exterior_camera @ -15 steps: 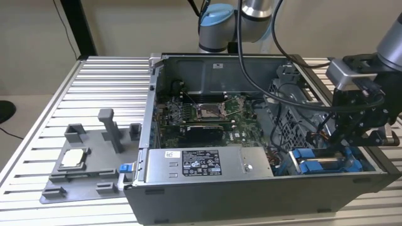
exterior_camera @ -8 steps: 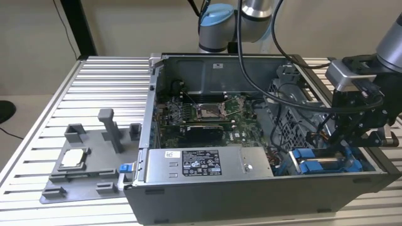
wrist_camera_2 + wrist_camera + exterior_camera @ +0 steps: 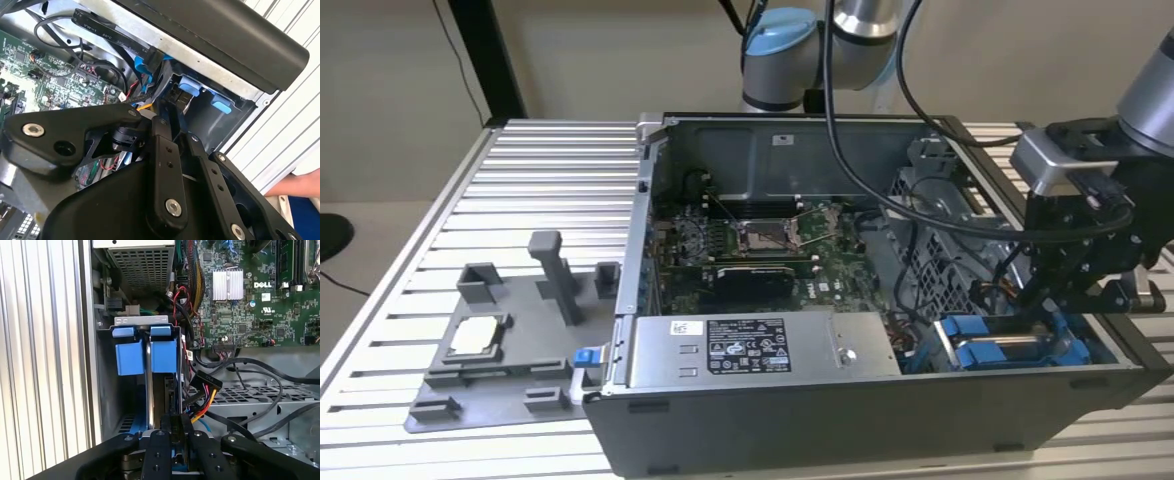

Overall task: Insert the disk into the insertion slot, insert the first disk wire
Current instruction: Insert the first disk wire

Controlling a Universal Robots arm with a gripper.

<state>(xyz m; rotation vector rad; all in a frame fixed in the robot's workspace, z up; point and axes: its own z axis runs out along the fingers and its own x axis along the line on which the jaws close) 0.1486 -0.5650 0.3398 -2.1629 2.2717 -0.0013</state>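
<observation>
The disk (image 3: pixel 164 356) is sitting on edge inside the insertion slot (image 3: pixel 140 320), its blue bracket end facing outward. The grey slot is occupying a corner of the computer case (image 3: pixel 854 430)

A: Way in to the drive cage (image 3: pixel 994 350)?
B: Open from above only. Case wall (image 3: pixel 95 365) tight along one side, bundle of wires (image 3: pixel 202 390) touching the other, power supply box (image 3: pixel 761 345) just beside one end.
A: And the slot (image 3: pixel 120 405)?
B: Looks hollow next to the wall; narrow, blue tabs (image 3: pixel 129 357) at its end.
A: Overhead?
B: Black cables (image 3: pixel 854 160) hanging across the open case. Freer passage over the slatted table (image 3: pixel 520 170), apart from a grey fixture (image 3: pixel 507 330) at the exterior view's left.
</observation>
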